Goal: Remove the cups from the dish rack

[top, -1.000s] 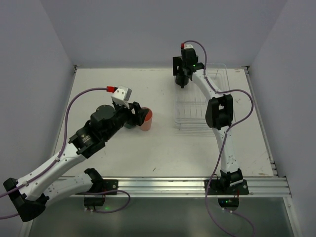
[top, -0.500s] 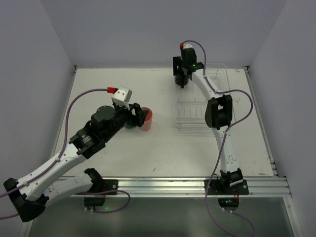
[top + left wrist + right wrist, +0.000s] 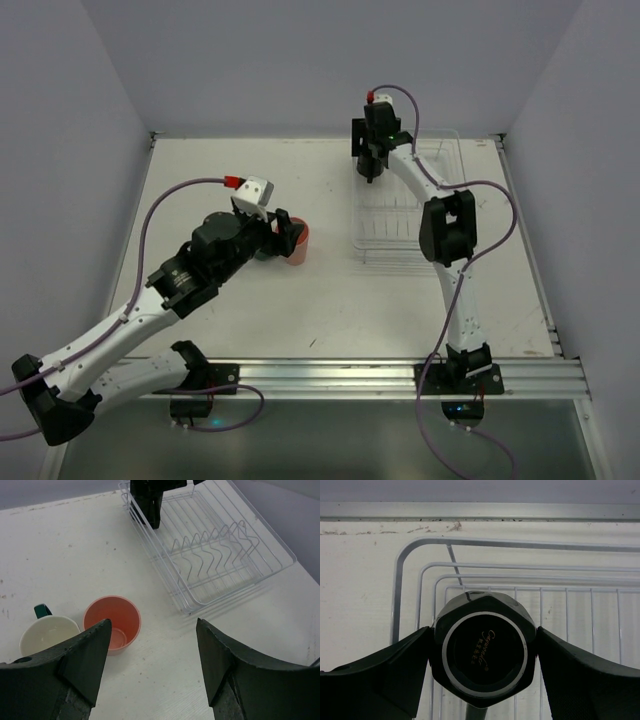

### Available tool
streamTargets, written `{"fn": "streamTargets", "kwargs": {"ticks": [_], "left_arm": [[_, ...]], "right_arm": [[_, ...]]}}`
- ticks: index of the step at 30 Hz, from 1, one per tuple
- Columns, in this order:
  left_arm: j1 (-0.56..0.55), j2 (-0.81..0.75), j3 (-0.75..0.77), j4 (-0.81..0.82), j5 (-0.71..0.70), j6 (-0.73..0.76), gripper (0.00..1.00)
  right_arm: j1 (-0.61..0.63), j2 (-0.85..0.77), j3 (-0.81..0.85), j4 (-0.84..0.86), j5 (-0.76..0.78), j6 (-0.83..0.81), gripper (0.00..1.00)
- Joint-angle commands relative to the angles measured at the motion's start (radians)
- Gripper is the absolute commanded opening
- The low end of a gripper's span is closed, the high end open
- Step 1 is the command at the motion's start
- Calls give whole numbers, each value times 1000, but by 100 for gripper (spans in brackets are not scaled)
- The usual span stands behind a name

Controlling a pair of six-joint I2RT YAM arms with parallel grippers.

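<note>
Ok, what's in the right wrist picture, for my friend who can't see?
The right gripper squeezes a black cup by its sides, the cup's gold-lettered end facing the camera. Behind it is a corner of the wire dish rack on a white table.

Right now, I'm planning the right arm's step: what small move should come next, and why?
Probably lift it and swing left toward the table: the right end effector grips the black cup over the far-left corner of the dish rack.
</note>
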Motion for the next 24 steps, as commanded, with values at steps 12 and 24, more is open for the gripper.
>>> {"fn": "streamTargets", "kwargs": {"ticks": [12, 24], "left_arm": [[0, 36, 92, 9, 63, -125, 72], [2, 91, 113, 171, 409, -341, 72]], "right_arm": [[-6, -405, -89, 8, 170, 61, 0], [-6, -1138, -820, 248, -155, 504, 0]]}}
